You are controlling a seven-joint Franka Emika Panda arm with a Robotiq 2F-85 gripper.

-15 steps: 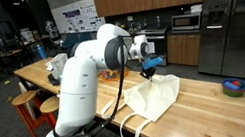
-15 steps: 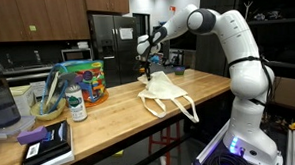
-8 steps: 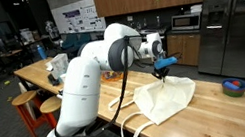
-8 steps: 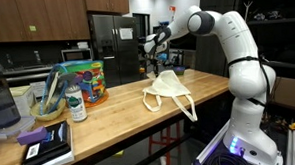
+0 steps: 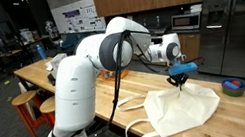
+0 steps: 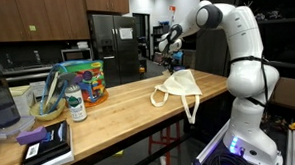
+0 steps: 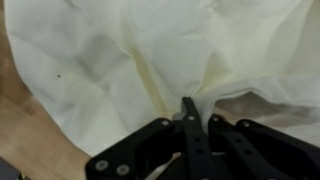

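Wrist view looks down on a cream tote bag [image 7: 100, 60], its cloth creased and rumpled. The black jaws are closed tight on a raised fold of the fabric near the middle of the picture. In both exterior views the tote bag [image 5: 183, 111] [image 6: 178, 86] lies mostly spread on the wooden counter [image 5: 242, 124], towards the end where the robot stands. Only the pinched spot is drawn up, into a small peak under the jaws. In an exterior view 1 strap [image 6: 191, 109] hangs down over the counter's edge.

Judging by the folds, the bag is light, thin and wholly limp. It will not keep any shape when lifted, and it will drape and drag rather than slide as 1 piece. A pinch on a gathered ridge of cloth, as here, looks like a sound hold. A strap or the hemmed mouth would be firmer places to grip, since a single layer could slip out.

Further out, a green bowl of blue and orange items sits on the counter close beside the bag. At the far end in an exterior view stand a colourful tub [image 6: 85, 80], a bottle [image 6: 77, 103] and some books [image 6: 45, 145]
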